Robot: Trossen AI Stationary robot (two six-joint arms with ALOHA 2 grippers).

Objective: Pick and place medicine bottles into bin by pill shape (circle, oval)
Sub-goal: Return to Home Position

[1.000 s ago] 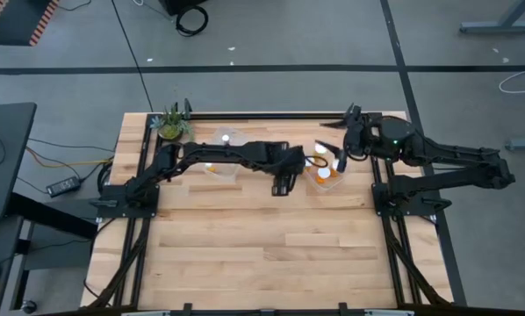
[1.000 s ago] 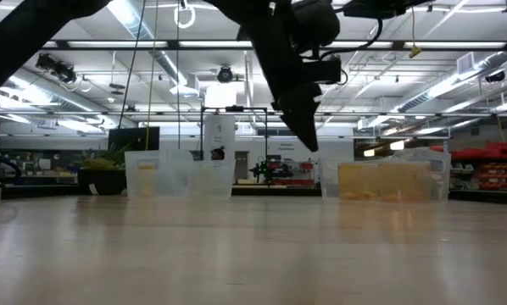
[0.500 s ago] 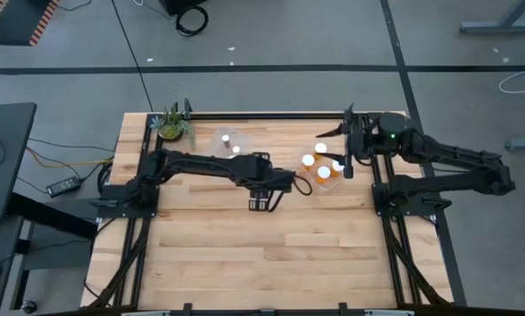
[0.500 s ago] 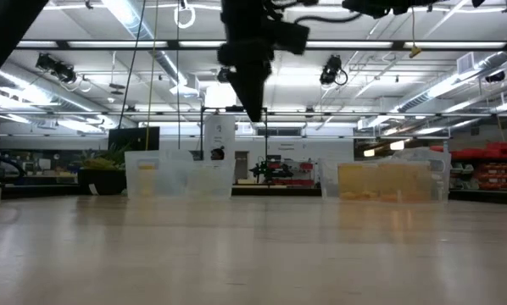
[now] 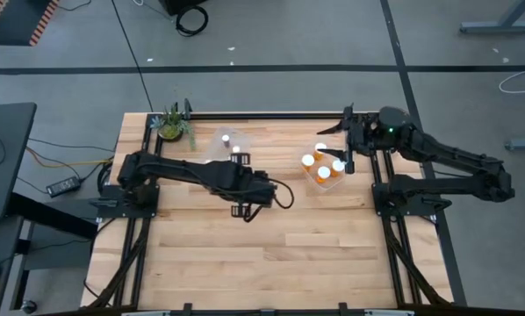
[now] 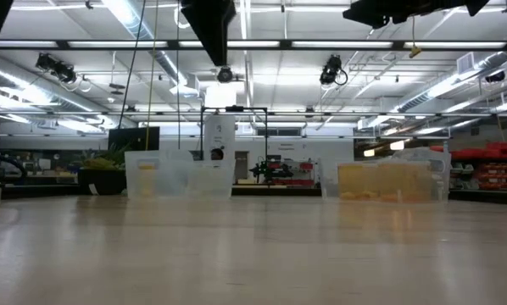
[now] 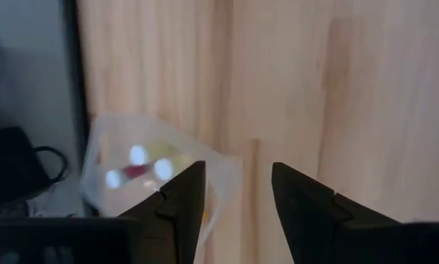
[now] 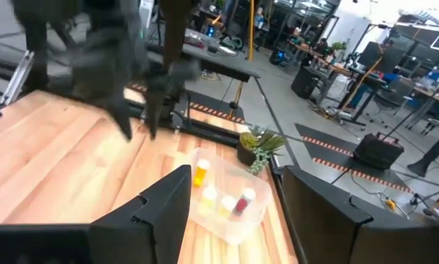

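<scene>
Table [image 5: 271, 254] carries two arms, the left arm [image 5: 183, 171] stretched across its middle and the right arm [image 5: 438, 162] folded at its right side, with the left bin [image 6: 192, 178] and right bin [image 6: 431, 178] standing well apart toward the back. The left gripper [image 7: 238, 167], part open and empty, hangs over bare wood near the left bin, and the right gripper [image 8: 238, 170], also part open and empty, hangs just beside the right bin. All bottles [image 5: 308, 160] in view sit inside the bins, so the likeliest slip is a gripper swinging low on its way home, clipping a light bin's rim and spilling sorted bottles.
</scene>
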